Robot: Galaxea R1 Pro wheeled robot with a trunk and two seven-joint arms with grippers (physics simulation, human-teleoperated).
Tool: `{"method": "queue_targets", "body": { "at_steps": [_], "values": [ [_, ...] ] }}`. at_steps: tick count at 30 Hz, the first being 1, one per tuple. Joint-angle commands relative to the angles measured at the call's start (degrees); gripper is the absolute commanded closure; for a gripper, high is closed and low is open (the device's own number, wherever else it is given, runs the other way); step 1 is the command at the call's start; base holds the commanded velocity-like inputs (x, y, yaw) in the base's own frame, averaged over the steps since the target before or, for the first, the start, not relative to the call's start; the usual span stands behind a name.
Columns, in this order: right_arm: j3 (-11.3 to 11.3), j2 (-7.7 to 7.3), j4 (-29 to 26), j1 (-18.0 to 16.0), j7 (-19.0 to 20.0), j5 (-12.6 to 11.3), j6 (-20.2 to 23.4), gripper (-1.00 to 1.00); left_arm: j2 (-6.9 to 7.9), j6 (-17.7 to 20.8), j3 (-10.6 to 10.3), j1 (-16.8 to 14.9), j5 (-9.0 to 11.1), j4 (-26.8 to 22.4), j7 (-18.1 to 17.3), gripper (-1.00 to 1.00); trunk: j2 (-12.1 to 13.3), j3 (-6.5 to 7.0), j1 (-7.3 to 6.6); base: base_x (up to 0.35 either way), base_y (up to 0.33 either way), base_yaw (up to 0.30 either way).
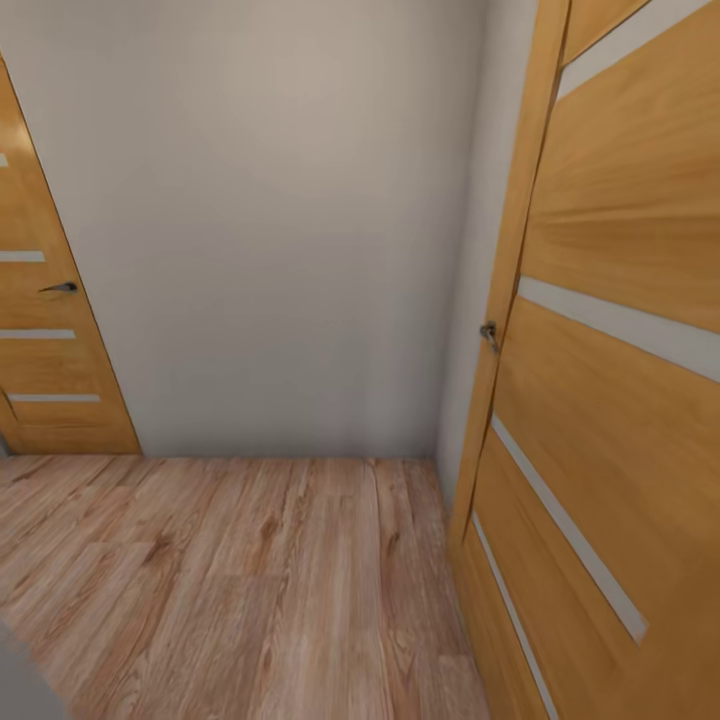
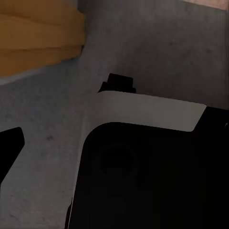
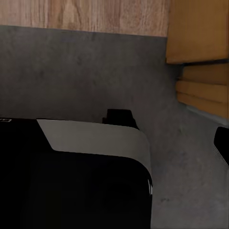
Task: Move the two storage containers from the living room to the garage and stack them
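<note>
The two storage containers are out of view. In the left wrist view one dark fingertip [image 2: 10, 145] of my left gripper hangs over the dark grey concrete floor [image 2: 47, 114], beside my black and white base [image 2: 152, 181]. The right wrist view has one dark fingertip [image 3: 222, 142] of my right gripper above the same grey floor [image 3: 86, 71]. Each gripper's other finger is lost against the black base, so I cannot tell how either gripper stands. Nothing shows between the fingers.
An orange-brown door [image 1: 620, 400] with frosted strips and a metal handle [image 1: 489, 334] stands open close on the right. Light wood plank floor [image 1: 250, 580] runs to a plain white wall [image 1: 280, 230]. A second such door [image 1: 50, 340] is at the left. The planks [image 3: 86, 14] meet the grey floor.
</note>
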Motion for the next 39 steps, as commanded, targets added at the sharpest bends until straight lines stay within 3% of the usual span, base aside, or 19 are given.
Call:
{"method": "queue_targets", "body": {
  "at_steps": [1, 24, 39],
  "values": [
    [0.48, 0.05, 0.15, -0.06, -0.06, -0.51, -0.28, -1.00, 0.00, 0.20, 0.03, -0.03, 0.35, -0.03, 0.12, -1.00, -0.03, -0.06, 0.02, 0.235, 0.000, 0.000],
    [0.48, -0.13, 0.15, -0.06, -0.13, -0.62, -0.28, -1.00, -0.01, 0.20, 0.03, -0.03, 0.35, -0.03, 0.12, -1.00, -0.03, -0.06, 0.02, 0.217, 0.000, 0.064],
    [0.48, -0.13, 0.15, -0.06, -0.08, -0.56, -0.28, -1.00, -0.10, 0.29, 0.06, -0.03, 0.55, -0.12, 0.22, -1.00, -0.03, -0.06, 0.02, 0.028, -0.048, 0.000]
  ]
}}
